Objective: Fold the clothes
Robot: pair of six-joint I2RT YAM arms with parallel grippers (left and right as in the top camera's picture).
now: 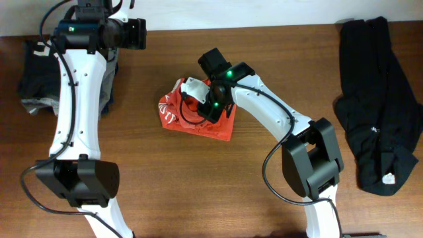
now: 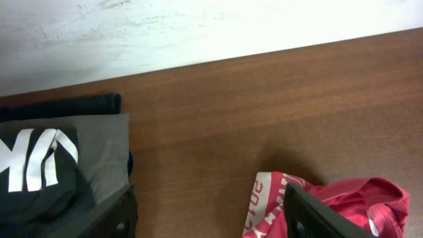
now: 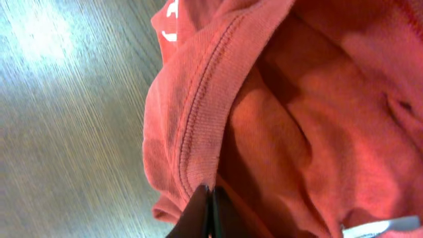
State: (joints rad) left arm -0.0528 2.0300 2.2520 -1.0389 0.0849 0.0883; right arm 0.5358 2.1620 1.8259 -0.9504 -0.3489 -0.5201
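Note:
The orange-red T-shirt point(image 1: 173, 114) lies bunched in the middle of the table, with white lettering showing on its left edge. My right gripper point(image 1: 210, 106) is down on it. In the right wrist view its fingers point(image 3: 211, 192) are pressed together at a stitched fold of the orange-red T-shirt point(image 3: 277, 99). My left gripper point(image 1: 135, 33) is at the far left of the table, open and empty point(image 2: 211, 217), above bare wood. The T-shirt point(image 2: 357, 198) shows by its right finger. The long black garment point(image 1: 377, 99) lies unfolded at the far right.
A stack of folded dark and grey clothes point(image 1: 36, 73) sits at the far left, also in the left wrist view point(image 2: 46, 158) beside the left finger. A white wall point(image 2: 198, 26) runs along the table's far edge.

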